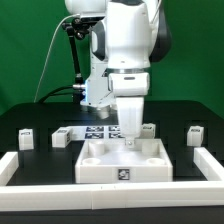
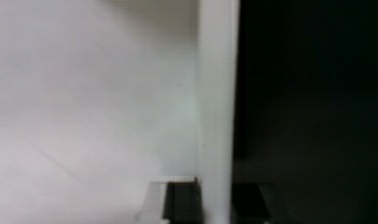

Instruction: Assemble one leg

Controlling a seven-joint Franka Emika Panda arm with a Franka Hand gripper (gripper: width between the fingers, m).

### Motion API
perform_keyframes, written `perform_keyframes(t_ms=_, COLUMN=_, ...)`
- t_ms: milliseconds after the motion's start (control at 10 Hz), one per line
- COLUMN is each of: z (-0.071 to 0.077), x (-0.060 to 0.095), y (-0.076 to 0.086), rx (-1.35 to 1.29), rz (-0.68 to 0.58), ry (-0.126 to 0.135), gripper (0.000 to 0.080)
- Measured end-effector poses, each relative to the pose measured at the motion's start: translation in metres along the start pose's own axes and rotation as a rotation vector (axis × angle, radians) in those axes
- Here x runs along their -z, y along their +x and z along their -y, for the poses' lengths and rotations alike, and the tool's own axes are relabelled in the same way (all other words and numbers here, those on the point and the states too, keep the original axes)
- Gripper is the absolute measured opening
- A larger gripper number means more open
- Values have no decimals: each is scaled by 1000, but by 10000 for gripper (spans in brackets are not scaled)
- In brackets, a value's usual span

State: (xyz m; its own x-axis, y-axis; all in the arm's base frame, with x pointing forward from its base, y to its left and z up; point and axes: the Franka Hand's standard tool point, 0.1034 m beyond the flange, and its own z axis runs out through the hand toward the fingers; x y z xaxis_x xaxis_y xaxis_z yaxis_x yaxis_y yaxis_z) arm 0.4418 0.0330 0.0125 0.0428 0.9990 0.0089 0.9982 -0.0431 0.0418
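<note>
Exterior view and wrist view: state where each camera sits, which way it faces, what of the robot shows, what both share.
Exterior view: off the arm, facing the table from slightly above; shows arm and gripper over the large white recessed piece.
Wrist view: on the wrist, close against a blurred white surface; gripper unclear.
Shared: probably that white piece.

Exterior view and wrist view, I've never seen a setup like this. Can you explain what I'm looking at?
The white machine is a robot arm. Its two-finger gripper points down over a large flat white piece with recesses. The exterior view comes from a camera standing off the arm. The wrist view comes from a camera on the arm's wrist, so close that it shows only blurred white and black. On the black table stand four small white legs. Between them lies the marker board. The gripper holds the back edge of the large white piece.
</note>
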Motion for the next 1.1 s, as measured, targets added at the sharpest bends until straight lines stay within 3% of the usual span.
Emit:
perform_keyframes(t_ms=300, z=-14, x=-1, y=26, rx=64, rz=6, ry=5, gripper=60)
perform_keyframes(t_ms=600, z=-29, x=-1, y=44, rx=21, rz=-2, ry=-15, gripper=60)
perform_keyframes(t_ms=1100, z=-38, x=-1, y=52, rx=-12, rz=-5, ry=-24, gripper=60)
